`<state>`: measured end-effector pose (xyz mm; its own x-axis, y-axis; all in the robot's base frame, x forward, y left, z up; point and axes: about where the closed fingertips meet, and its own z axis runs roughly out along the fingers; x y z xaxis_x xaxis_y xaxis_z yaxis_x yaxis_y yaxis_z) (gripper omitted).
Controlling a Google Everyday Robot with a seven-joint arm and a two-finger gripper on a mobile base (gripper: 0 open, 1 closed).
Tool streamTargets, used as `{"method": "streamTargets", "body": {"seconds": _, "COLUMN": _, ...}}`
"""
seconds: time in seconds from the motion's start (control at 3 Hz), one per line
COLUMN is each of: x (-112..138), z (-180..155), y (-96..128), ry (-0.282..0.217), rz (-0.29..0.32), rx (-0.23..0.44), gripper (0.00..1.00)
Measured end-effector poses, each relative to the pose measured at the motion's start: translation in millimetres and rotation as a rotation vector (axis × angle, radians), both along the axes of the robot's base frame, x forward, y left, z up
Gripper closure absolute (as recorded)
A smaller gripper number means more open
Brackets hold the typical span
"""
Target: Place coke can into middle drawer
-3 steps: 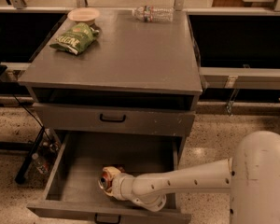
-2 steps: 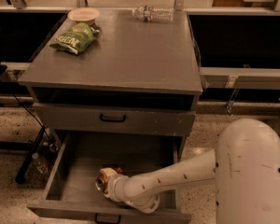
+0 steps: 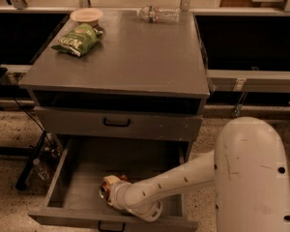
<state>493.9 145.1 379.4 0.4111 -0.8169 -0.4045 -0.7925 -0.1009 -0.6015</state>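
The coke can (image 3: 106,186) shows as a small red can with a silver top, tipped on its side with the top facing left. It sits at the tip of my gripper (image 3: 112,190), inside the open middle drawer (image 3: 82,173), near the drawer's front and just over its floor. My gripper is shut on the coke can. My white arm (image 3: 183,178) reaches in from the right over the drawer's front right corner. The drawer is pulled well out, and its black handle (image 3: 108,224) is at the bottom edge of the view.
The upper drawer (image 3: 117,123) is closed. On the grey cabinet top (image 3: 135,57) lie a green chip bag (image 3: 77,38), a bowl (image 3: 86,16) and a clear plastic bottle (image 3: 157,13). Cables and a stand leg (image 3: 31,166) lie left of the drawer. My white shoulder fills the lower right.
My gripper and the can have shifted slightly left and toward the drawer's front. My arm's white body has moved closer in and fills more of the lower right.
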Motion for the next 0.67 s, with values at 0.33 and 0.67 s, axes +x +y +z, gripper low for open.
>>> {"method": "streamTargets", "body": {"seconds": 0.33, "x": 0.0, "z": 0.0, "y": 0.0, "ry": 0.000, "rz": 0.000, "rx": 0.000, "gripper": 1.00}}
{"method": "streamTargets", "body": {"seconds": 0.67, "x": 0.0, "z": 0.0, "y": 0.0, "ry": 0.000, "rz": 0.000, "rx": 0.000, "gripper": 0.74}}
